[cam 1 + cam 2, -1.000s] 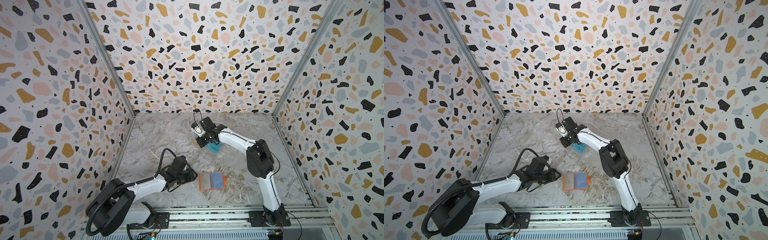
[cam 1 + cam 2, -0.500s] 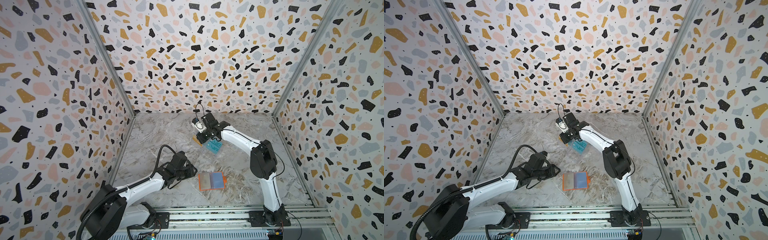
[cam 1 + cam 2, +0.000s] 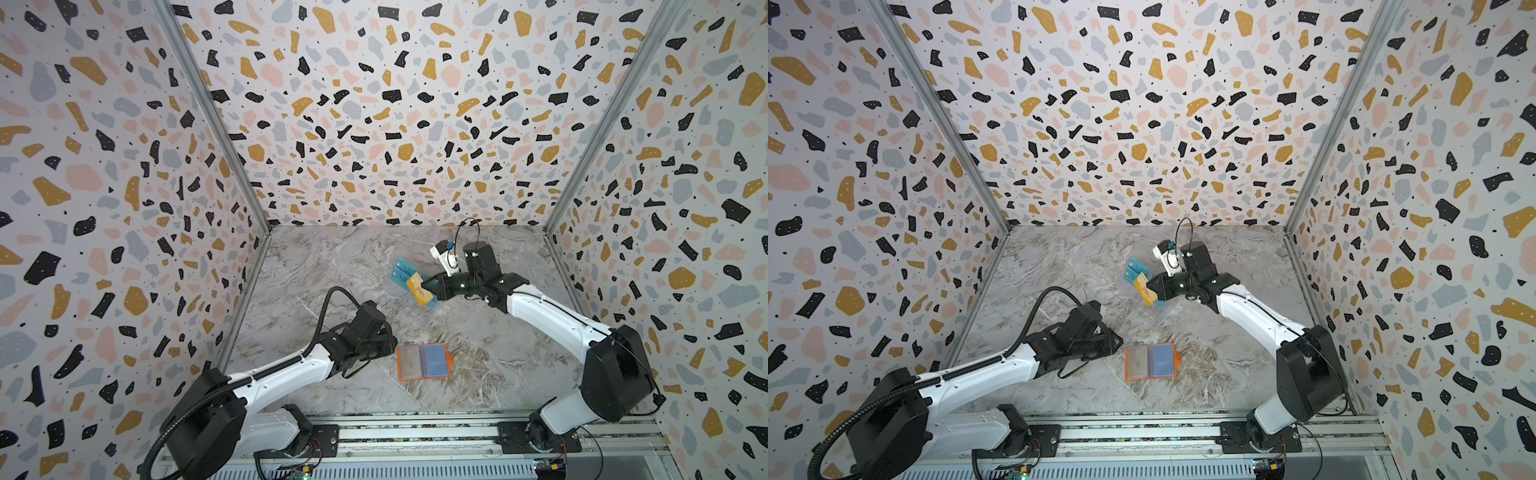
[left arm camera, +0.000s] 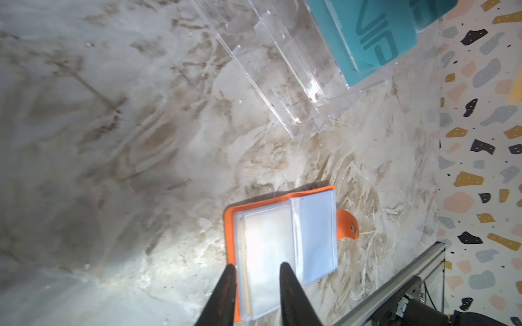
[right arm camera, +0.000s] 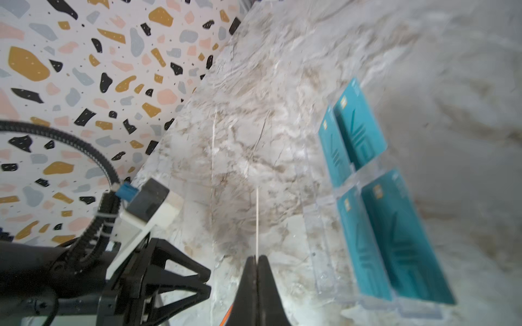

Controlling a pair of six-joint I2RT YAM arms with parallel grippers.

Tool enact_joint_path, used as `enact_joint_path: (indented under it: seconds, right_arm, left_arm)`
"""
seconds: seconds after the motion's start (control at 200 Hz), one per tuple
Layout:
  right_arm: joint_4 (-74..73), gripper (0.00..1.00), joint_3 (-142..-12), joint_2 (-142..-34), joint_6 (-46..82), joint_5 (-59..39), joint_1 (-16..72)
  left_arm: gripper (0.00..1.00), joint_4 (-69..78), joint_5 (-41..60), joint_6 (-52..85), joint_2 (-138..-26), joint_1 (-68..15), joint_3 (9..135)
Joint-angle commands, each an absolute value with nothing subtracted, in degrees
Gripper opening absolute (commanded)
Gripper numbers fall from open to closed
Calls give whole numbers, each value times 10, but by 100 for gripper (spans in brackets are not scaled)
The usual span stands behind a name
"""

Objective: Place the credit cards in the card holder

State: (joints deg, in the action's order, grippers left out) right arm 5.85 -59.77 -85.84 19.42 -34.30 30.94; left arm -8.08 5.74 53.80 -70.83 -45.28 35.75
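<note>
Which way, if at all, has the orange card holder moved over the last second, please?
No. The card holder lies equally far from the front rail, open as before.

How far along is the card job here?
Done: card holder lies open; whether its sleeves hold cards is unclear. In hand: right gripper pinches a gold card; left gripper hovers empty by the holder's edge. Left: teal cards in the clear stand.
</note>
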Motion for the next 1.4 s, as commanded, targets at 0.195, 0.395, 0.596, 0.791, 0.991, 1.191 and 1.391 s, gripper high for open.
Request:
enact_joint_path:
  seconds: [0.195, 0.395, 0.596, 0.791, 0.991, 1.191, 1.391]
  right_arm:
    - [-88, 0, -387, -783, 326, -466, 313]
    - [-105, 0, -333, -771, 346, -478, 313]
    - [-127, 0, -287, -770, 367, -481, 313]
    - [-121, 0, -273, -771, 368, -461, 313]
    - [-121, 0, -266, -784, 371, -450, 313]
    - [-124, 0, -261, -796, 377, -444, 314]
    - [-118, 0, -256, -804, 374, -434, 315]
  left_arm:
    - [15, 4, 23, 629, -775, -513, 353]
    - [12, 26, 42, 625, -827, -525, 372]
    - [9, 10, 38, 620, -854, -527, 369]
    - [9, 10, 40, 625, -852, -527, 345]
    - [10, 12, 37, 626, -837, -527, 325]
    - [11, 17, 40, 618, -838, -527, 323]
    - [11, 18, 41, 612, -840, -527, 321]
